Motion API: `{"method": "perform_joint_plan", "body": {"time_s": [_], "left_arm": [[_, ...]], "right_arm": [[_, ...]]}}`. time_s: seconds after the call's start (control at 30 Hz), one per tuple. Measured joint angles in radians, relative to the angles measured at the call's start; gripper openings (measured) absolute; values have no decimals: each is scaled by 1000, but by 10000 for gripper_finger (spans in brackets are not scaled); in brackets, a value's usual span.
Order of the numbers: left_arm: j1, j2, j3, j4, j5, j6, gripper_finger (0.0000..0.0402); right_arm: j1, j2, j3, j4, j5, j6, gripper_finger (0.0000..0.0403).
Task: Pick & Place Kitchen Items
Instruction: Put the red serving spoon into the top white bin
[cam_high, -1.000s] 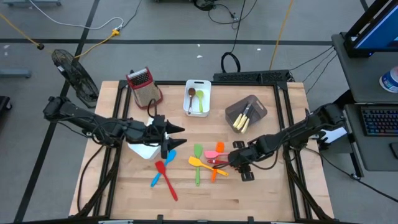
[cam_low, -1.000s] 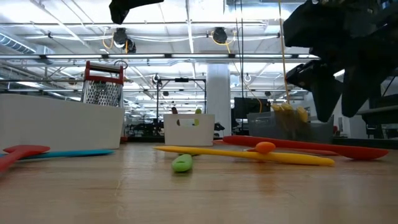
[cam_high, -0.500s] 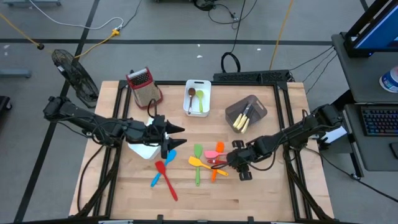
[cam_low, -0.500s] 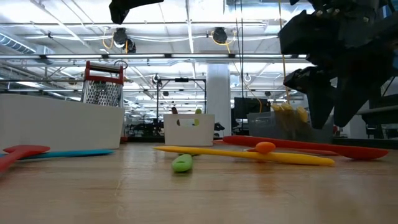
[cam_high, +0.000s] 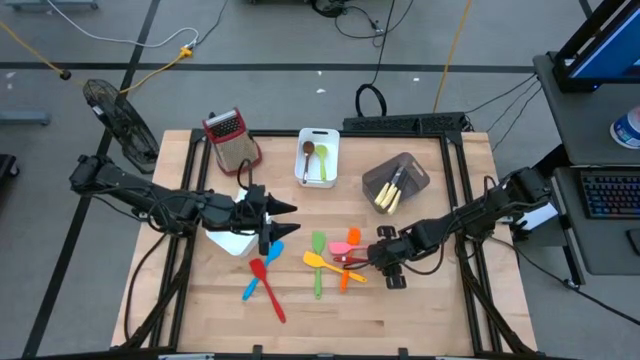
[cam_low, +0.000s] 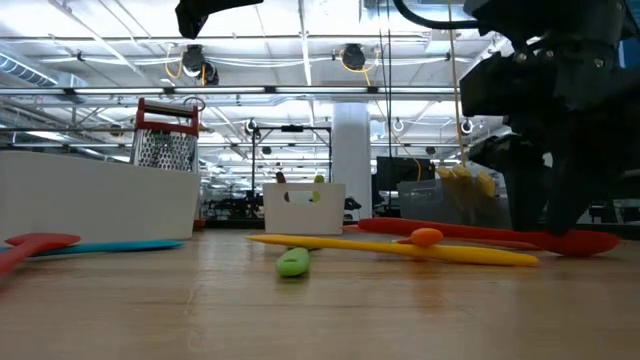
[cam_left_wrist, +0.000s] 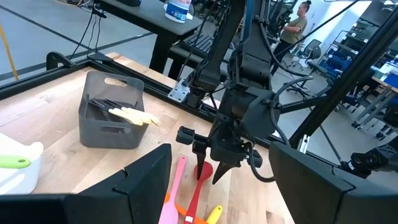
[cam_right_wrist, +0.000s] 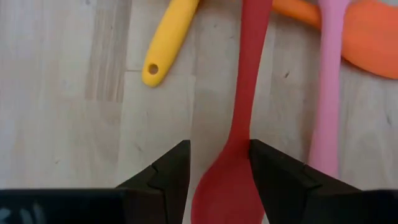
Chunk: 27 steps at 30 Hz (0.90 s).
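Observation:
A cluster of toy utensils lies mid-table: a red spoon (cam_high: 350, 262), pink spatula (cam_high: 343, 246), orange spatula (cam_high: 353, 237), yellow spatula (cam_high: 315, 260) and green spatula (cam_high: 318, 268). My right gripper (cam_high: 368, 258) points steeply down, open, with its tips at table level (cam_low: 545, 225). Its fingers stand on either side of the red spoon (cam_right_wrist: 249, 81) at the neck by the bowl; I cannot tell whether they touch it. My left gripper (cam_high: 275, 225) hangs open, nothing in it, above a white bin (cam_high: 232, 242). A red spatula (cam_high: 268, 290) and a blue spatula (cam_high: 262, 270) lie nearer the left.
At the back a white bin (cam_high: 318, 175) holds a brown spoon and a green utensil. A grey bin (cam_high: 405, 170) holds cream utensils. A metal grater with a red handle (cam_high: 230, 138) stands at the far left. Bare wood lies along the near edge.
My right gripper has sunk toward the table over the red spoon, its fingers keeping the same gap; its tips now reach the level of the utensils. No utensil has moved.

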Motion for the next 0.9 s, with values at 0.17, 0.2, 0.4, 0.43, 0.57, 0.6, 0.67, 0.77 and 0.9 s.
{"method": "perform_joint_plan", "body": {"time_s": [0.17,0.2,0.4,0.43,0.57,0.6,0.67,0.77,0.9], "left_arm": [[0,0,0,0,0,0,273],[0,0,0,0,0,0,273],[0,0,0,1,0,0,273],[0,0,0,1,0,0,273],[0,-1,0,1,0,0,273],[0,-1,0,1,0,0,273],[0,-1,0,1,0,0,273],[0,-1,0,1,-1,0,273],[0,-1,0,6,-1,-3,273]], "right_arm": [[0,1,-46,56,6,0,156],[0,1,-52,55,15,2,152],[-1,-2,-102,87,30,54,121],[-1,-2,-105,89,31,64,114],[-1,-2,-106,100,32,79,76],[-1,-2,-107,110,31,79,65],[-1,-2,-107,131,26,84,43],[-1,-1,-107,141,21,121,32],[-1,-1,-107,142,-8,148,32]]}}
